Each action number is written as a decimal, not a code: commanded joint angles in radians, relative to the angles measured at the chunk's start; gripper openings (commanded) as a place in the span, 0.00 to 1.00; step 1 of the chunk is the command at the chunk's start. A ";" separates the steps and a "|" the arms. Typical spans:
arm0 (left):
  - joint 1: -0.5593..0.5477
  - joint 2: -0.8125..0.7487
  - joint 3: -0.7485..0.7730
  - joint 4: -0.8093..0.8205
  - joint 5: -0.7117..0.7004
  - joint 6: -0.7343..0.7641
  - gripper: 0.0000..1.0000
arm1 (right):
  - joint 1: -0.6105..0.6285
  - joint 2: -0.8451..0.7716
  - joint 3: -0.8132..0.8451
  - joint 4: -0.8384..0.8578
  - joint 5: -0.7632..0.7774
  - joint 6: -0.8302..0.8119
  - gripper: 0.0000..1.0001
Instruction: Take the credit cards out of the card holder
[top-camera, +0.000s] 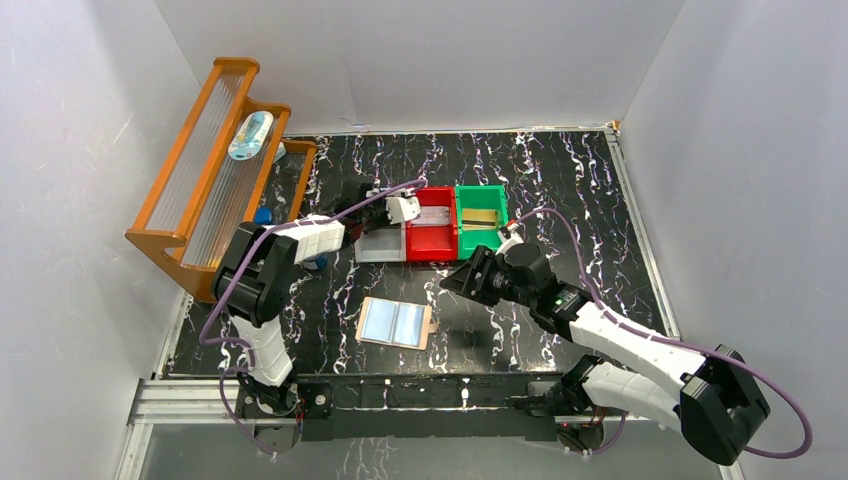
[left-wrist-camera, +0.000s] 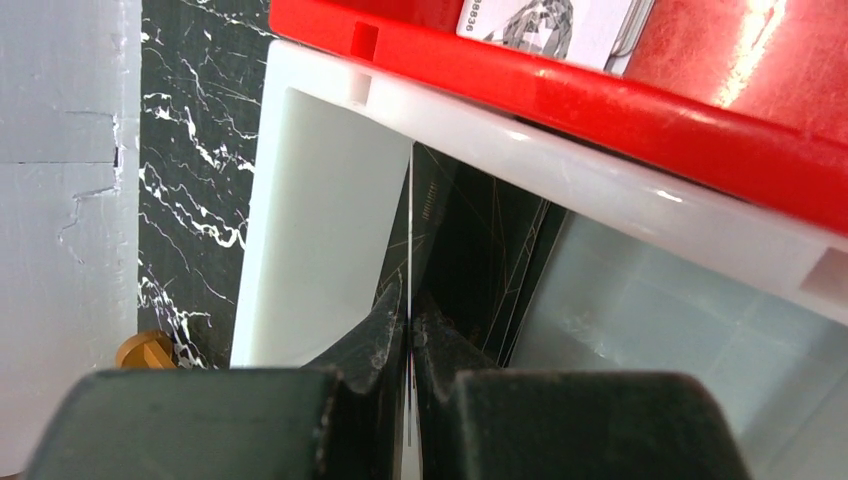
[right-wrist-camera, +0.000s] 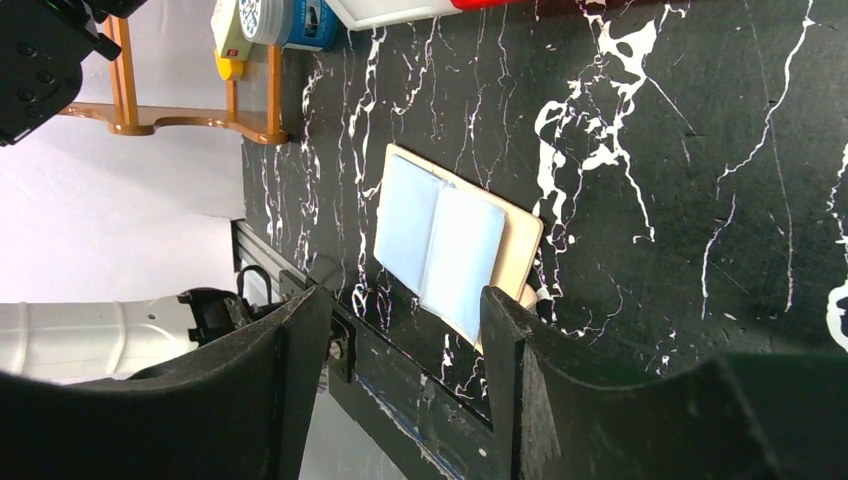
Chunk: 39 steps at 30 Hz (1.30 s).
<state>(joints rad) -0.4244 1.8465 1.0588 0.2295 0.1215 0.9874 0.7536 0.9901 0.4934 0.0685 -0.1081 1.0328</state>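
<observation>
Nearest the arm bases, the card holder (top-camera: 397, 323) lay open flat on the black marbled bench (top-camera: 560, 180), its pale blue pockets facing up. Its long axis ran roughly left to right along the near edge, slightly skewed, with the fold crossing it near to far and the strap tab at its right end. No card showed in its pockets.

Just beyond it and to the right, the right claw (right-wrist-camera: 400, 300) hovered with its fingers spread wide and nothing between them. Only the right wrist view framed the card holder in that gap.

Farther back stood three bins in a row, touching side by side. The grey bin (top-camera: 380, 247) was on the left. The red bin (top-camera: 430, 245) in the middle held a pale card, and the green bin (top-camera: 482, 243) on the right held a tan one.

The left claw (left-wrist-camera: 410, 325) hung over the grey bin. The top view hid its fingertips. The left wrist view showed them pinched tight on a thin card (left-wrist-camera: 410, 230) seen edge-on, with dark glossy pieces inside the bin; their number could not be told.

At the far left stood an orange wooden rack (top-camera: 200, 180).
</observation>
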 joint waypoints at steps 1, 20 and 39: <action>0.006 0.021 -0.009 0.049 0.053 -0.001 0.01 | -0.005 0.004 -0.001 0.037 -0.001 0.013 0.65; 0.006 0.011 -0.005 0.044 0.006 -0.045 0.33 | -0.009 0.028 -0.004 0.054 -0.027 0.019 0.66; 0.007 -0.062 -0.031 0.035 0.028 -0.074 0.62 | -0.011 0.036 -0.017 0.068 -0.047 0.035 0.66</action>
<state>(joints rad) -0.4225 1.8439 1.0340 0.2825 0.1143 0.9230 0.7464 1.0237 0.4923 0.0826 -0.1421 1.0580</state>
